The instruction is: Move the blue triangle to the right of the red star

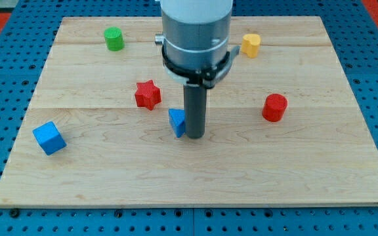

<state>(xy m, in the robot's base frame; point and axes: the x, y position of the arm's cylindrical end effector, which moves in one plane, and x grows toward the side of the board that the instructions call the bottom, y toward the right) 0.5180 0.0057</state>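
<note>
The blue triangle [177, 122] lies near the middle of the wooden board [110, 177]. The red star [147, 94] sits just up and to the left of it. My tip [195, 136] rests on the board right against the triangle's right side, and the rod partly hides that side. The arm's grey body rises above it toward the view's top.
A blue cube [49, 137] is at the left. A green cylinder [114, 39] is at the top left. A yellow block [251, 45] is at the top right. A red cylinder [274, 107] is at the right.
</note>
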